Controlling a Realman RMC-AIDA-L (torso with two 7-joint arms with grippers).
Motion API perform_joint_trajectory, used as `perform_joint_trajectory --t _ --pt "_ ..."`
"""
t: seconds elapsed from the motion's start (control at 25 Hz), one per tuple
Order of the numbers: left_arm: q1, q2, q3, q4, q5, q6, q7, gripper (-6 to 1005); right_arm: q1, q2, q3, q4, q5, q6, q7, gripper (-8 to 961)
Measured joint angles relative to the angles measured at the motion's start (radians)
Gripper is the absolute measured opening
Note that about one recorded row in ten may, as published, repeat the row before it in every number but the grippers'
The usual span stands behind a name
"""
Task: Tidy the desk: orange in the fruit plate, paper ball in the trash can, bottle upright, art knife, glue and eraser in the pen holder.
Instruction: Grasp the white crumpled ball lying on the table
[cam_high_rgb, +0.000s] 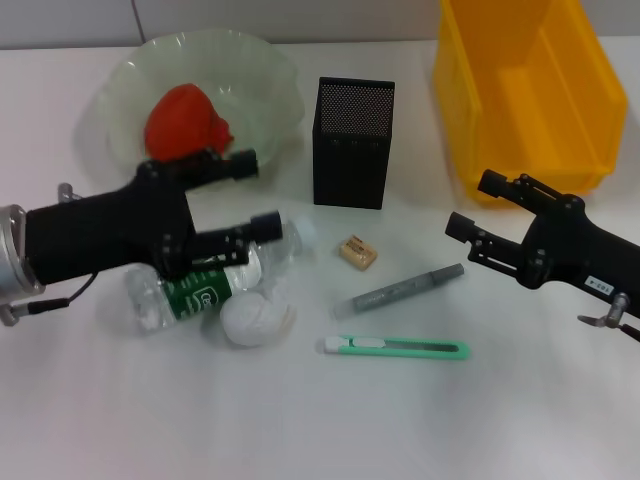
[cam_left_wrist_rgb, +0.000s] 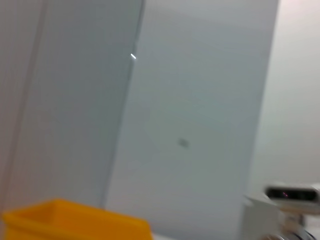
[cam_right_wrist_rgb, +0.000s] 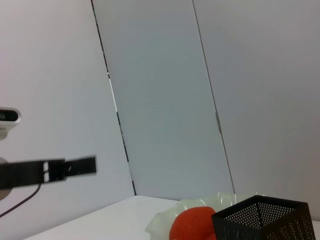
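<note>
The tabletop (cam_high_rgb: 520, 420) is plain white. The fruit plate (cam_high_rgb: 255, 75) is translucent pale green, and the orange (cam_high_rgb: 180, 120) in it is orange-red. The pen holder (cam_high_rgb: 352, 145) is black mesh with a fine dotted pattern. The trash can (cam_high_rgb: 530, 100) is bright yellow. The bottle (cam_high_rgb: 190, 292) is clear with a green label. The paper ball (cam_high_rgb: 255, 320) is white, the eraser (cam_high_rgb: 358, 252) tan, the glue (cam_high_rgb: 400, 290) grey, the art knife (cam_high_rgb: 395, 347) mint green with a white tip. Both grippers are black.
</note>
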Motion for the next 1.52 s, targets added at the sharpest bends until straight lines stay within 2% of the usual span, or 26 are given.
perform_joint_trajectory --t 0.12,0.28,0.52,0.68,0.8,1.0,1.2,1.24,1.36,1.44,1.52 --pt "-0.006 -0.002 0.0 0.072 0.073 0.012 -0.098 796 -0.008 0.0 0.0 -0.004 0.0 -0.008 -0.001 776" --pt "-0.028 -0.015 0.0 0.205 0.204 -0.001 -0.233 794 -0.01 0.001 -0.005 -0.008 0.0 -0.008 -0.002 776" --pt "-0.098 -0.016 -0.008 0.294 0.355 -0.002 -0.305 792 -0.008 0.003 -0.011 -0.001 -0.011 0.005 -0.024 777" --pt "-0.115 -0.023 -0.005 0.35 0.413 0.001 -0.318 791 -0.004 0.003 -0.018 -0.001 -0.014 0.008 -0.026 777" --pt "-0.121 -0.04 0.031 0.474 0.478 0.016 -0.321 790 -0.002 0.004 -0.017 0.0 -0.014 0.015 -0.026 776" --pt "-0.121 -0.043 0.1 0.571 0.543 0.028 -0.325 789 -0.001 0.005 -0.019 0.0 -0.011 0.033 -0.02 776" --pt "-0.131 -0.047 0.144 0.595 0.595 0.03 -0.318 787 0.001 0.007 -0.018 0.0 -0.008 0.033 -0.011 777" --pt "-0.134 -0.048 0.186 0.599 0.61 0.025 -0.315 787 0.001 0.007 -0.017 0.0 -0.008 0.033 -0.01 777" --pt "-0.134 -0.049 0.225 0.602 0.612 0.013 -0.312 786 0.0 0.007 -0.014 0.002 -0.007 0.036 -0.008 776" --pt "-0.132 -0.05 0.296 0.605 0.614 -0.031 -0.304 785 -0.001 0.007 -0.014 0.004 -0.007 0.042 -0.007 776" --pt "-0.13 -0.05 0.319 0.602 0.623 -0.052 -0.298 784 -0.001 0.007 -0.018 0.008 -0.007 0.049 -0.008 777"
